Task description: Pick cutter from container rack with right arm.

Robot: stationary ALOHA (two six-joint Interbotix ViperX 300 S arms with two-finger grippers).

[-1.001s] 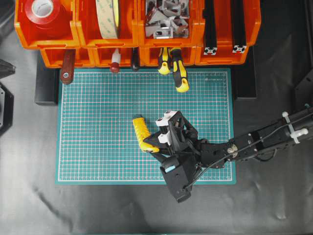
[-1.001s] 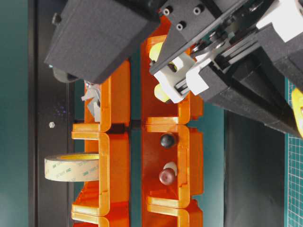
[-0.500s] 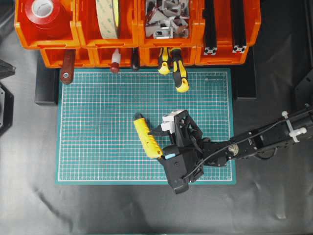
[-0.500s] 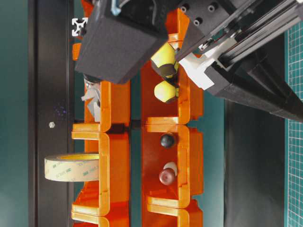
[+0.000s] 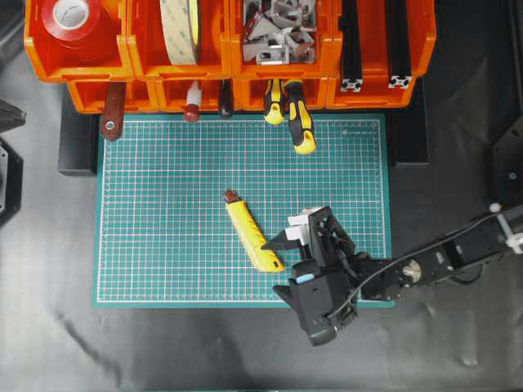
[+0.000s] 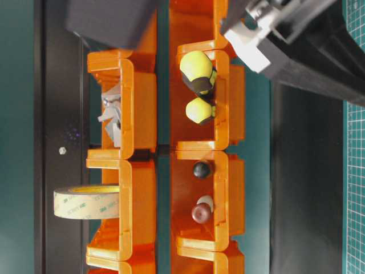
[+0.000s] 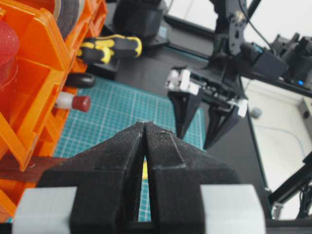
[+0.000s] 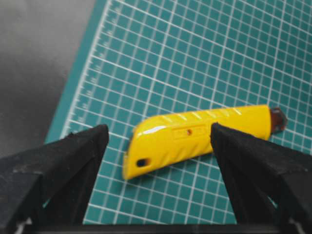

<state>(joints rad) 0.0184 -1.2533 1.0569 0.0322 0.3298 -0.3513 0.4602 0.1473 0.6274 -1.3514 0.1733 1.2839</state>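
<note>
Cutter (image 5: 252, 236) flat on the green cutting mat (image 5: 163, 212), and we can see it clear of the container rack (image 5: 221, 57), lying on a slant with its dark tip toward the bins. Right gripper (image 5: 286, 249) sits just beside the yellow body at its butt end, fingers spread wide and touching nothing. From the right wrist view we look straight down between those two black fingers (image 8: 58, 161) at the cutter (image 8: 200, 139) on the grid, a gap showing only on the left. Over on the other side, the left gripper (image 7: 145, 127) has its fingers pressed together, holding nothing, up by the orange bins. Two yellow-and-black screwdrivers (image 5: 298, 122) poke out of a lower bin onto the mat's far edge.
</note>
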